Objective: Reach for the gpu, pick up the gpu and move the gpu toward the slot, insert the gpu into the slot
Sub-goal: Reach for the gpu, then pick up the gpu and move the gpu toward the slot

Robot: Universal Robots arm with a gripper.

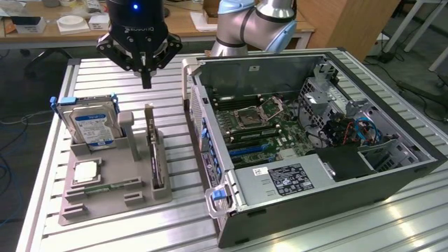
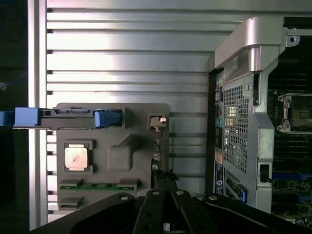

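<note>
Open case (image 1: 308,173) nearest, at the exterior view's right, grey tray (image 1: 150,198) on slatted worktop (image 1: 175,228) to its left, gpu (image 1: 155,157) upright on edge in tray, hand (image 1: 146,81) above its far end, fingers together, empty.

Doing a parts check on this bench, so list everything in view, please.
table: 1, silver, slatted
case: 1, dark, open, exterior view's right
holder: 1, grey, on the table
gpu: 1, dark, on edge in the holder
drive: 1, silver, blue label, upright in the holder
processor: 1, silver, flat on the holder
memory stick: 1, green, on edge in the holder
arm: 1, silver-blue, behind the case
claw: 1, black, shut, empty, above the gpu
</note>
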